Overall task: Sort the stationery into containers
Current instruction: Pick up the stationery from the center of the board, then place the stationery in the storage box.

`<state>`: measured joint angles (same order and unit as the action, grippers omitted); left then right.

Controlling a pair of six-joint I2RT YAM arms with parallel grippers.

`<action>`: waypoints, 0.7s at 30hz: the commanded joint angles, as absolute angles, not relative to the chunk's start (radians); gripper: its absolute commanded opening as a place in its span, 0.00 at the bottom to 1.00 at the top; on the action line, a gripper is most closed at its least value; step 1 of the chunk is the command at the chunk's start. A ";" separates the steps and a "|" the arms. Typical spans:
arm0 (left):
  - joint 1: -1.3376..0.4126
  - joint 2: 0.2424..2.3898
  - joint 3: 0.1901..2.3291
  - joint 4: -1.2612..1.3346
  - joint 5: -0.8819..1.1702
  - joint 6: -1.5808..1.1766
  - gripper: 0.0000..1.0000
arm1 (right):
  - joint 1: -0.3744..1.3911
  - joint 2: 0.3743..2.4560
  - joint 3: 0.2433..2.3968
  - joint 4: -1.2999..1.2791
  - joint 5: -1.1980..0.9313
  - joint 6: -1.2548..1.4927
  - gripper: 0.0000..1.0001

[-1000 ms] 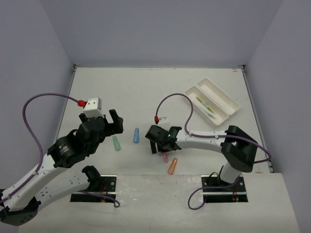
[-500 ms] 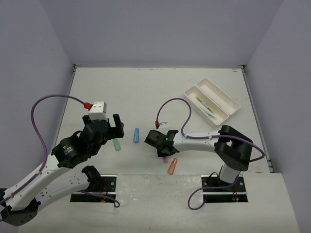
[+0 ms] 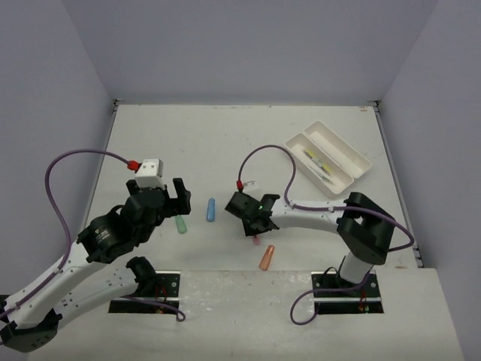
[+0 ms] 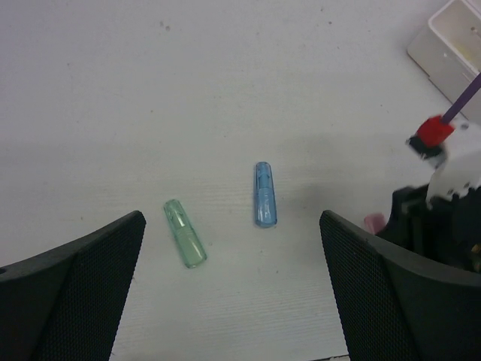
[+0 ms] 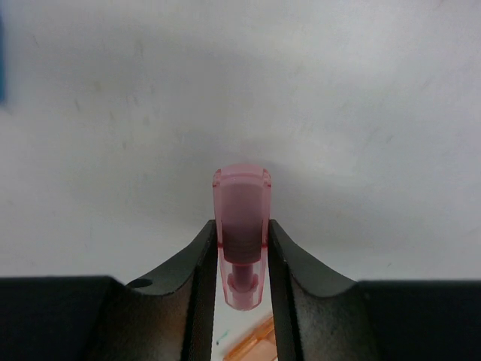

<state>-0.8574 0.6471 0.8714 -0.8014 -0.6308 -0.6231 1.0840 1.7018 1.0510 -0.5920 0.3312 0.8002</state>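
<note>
My right gripper is shut on a stubby pink marker piece, held between both fingers just above the table; in the top view the gripper sits near the table's middle front. An orange piece lies just in front of it and shows below the jaws. A blue piece and a green piece lie between the arms. My left gripper is open and empty above them, with the green piece and blue piece ahead of its fingers. The white two-compartment tray at the back right holds thin pens.
Purple cables loop over both arms. The tray's corner shows at the top right of the left wrist view, with the right arm's wrist close on the right. Grey walls enclose the table.
</note>
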 commanded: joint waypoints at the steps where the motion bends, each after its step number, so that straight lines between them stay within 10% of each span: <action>1: -0.851 0.614 0.857 -0.768 -0.631 -0.599 1.00 | 0.834 1.560 1.226 -0.541 0.398 0.463 0.00; 21: -0.851 0.569 0.833 -0.730 -0.597 -0.580 1.00 | 0.226 1.899 1.471 -0.218 0.531 -0.474 0.00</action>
